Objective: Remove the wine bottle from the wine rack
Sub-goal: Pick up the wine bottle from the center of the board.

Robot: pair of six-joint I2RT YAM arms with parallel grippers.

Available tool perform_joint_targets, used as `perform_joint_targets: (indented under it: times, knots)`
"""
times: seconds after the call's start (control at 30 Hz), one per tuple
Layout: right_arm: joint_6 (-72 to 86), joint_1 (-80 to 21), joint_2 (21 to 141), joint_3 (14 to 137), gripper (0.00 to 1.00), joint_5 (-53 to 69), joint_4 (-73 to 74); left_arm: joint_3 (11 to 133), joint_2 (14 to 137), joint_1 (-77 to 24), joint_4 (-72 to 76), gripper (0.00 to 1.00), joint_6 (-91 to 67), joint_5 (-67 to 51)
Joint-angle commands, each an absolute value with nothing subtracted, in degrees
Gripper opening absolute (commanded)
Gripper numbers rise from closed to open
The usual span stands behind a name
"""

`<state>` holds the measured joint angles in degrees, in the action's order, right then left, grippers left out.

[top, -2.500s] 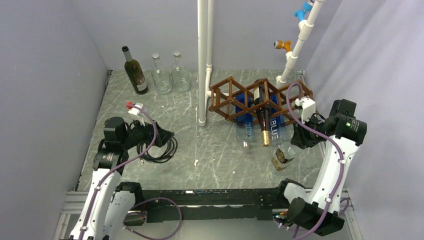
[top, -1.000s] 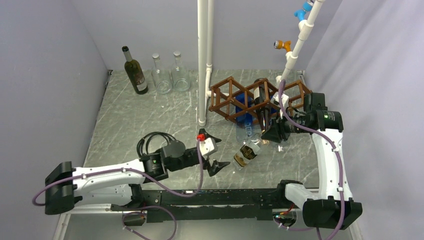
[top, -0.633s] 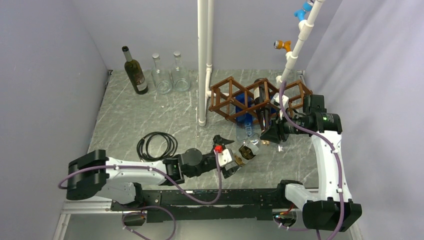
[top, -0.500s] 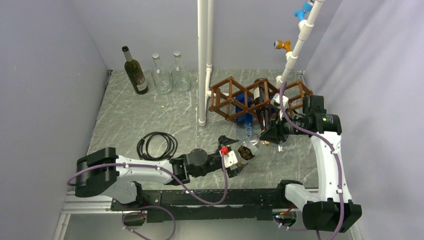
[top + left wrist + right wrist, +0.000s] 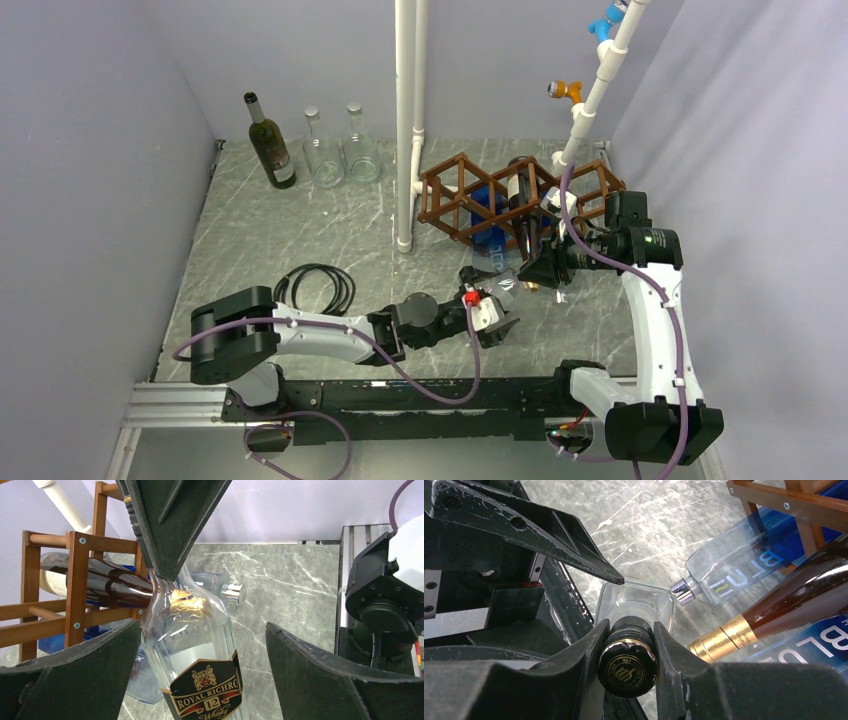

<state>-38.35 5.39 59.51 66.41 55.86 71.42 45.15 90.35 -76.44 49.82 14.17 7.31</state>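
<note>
Top view: my right pincer is pinching the bottle at its neck end, just near of the rack. The bottle looks out of its cell and held above the table. Whether its base touches the table I cannot tell. The long axis runs from the cap at far-right to the base at near-left. My left pincer comes in from the left, spread, one finger each side of the base end. Left is the arm nearer the body; right already has the neck. A dark bottle and blue bottles lie in the rack.

Left wrist view: my fingers are spread wide with the bottle body between them. There are gaps on both sides, no contact. The bottle points across my palm, its neck running up into the right pincer's tips. The label reads "ROYAL RICHRO", "12", "Whisky". Rack bars at left, with the dark bottle lying in a cell.

Right wrist view: my fingers press on both sides of the black cap. The cap has a gold emblem with "LTD"; the rest is too small to read. The clear body drops away toward the left finger tip. Right of it is a blue bottle with a silver cap and upside-down lettering, and another showing "BLU". The dark bottle has a gold foil neck with unreadable print.

My guess for the next move: squeeze left across the body's width. The glass is probably slick.
</note>
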Motion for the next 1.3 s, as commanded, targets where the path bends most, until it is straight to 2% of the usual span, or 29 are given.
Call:
perform_joint_targets:
  times: [0.0,0.4,1.27]
  knots:
    - [-37.4,5.1,57.9,67.5,0.00,64.3,69.0,48.7,92.1,-76.8,52.8,0.99,13.0,8.3]
    - [-37.9,5.1,58.0,67.5,0.00,64.9,69.3,50.3,94.1,-76.7,52.2,0.99,13.3,13.2]
    - [-38.2,5.1,58.0,67.2,0.00,65.2,69.5,49.0,93.7,-73.5,52.3,0.99,5.7,8.4]
